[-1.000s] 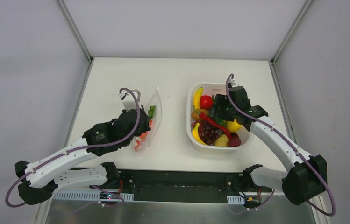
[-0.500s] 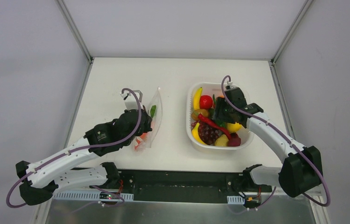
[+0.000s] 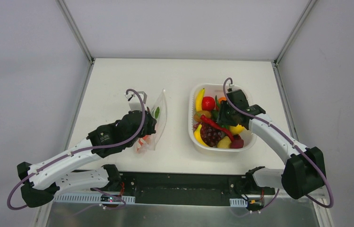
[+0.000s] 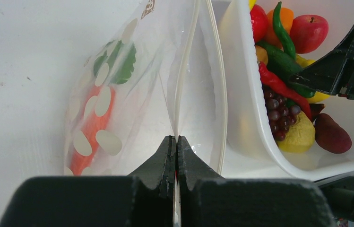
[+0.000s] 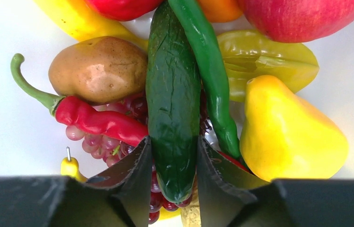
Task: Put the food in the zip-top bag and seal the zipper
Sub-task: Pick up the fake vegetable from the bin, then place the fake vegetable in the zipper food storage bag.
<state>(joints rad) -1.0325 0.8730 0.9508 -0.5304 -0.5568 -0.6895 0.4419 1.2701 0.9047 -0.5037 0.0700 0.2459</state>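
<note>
Seen from above, two white-and-black robot arms reach away from the near edge of a white table (image 3: 118, 80). On the left, the left hand (image 4: 175, 139) is closed tight, pinching the near end of a clear plastic zip-top bag (image 4: 118, 94) printed with white dots. The bag hangs from the hand above the table, just left of the basket. Its thin clear zipper strip (image 4: 186, 61) is parted from the opposite lip, so the mouth gapes. Inside lies an orange toy carrot (image 4: 92, 127) with green leaves. On the right sits a white rounded-square plastic basket (image 3: 193, 137) heaped with glossy toy food. The right hand (image 5: 174, 142) is lowered into it, one finger pressed against each side of a dark green cucumber (image 5: 172, 94), gripping its near end. Beside the cucumber lie a red chilli pepper (image 5: 94, 120) over purple grapes (image 5: 132, 106), a brown potato (image 5: 99, 68), a slim green chilli (image 5: 210, 71) and a yellow pear (image 5: 288, 132). Farther back are a yellow-green star fruit (image 5: 264, 56), a red apple (image 5: 302, 14) and a yellow banana (image 3: 200, 98).
</note>
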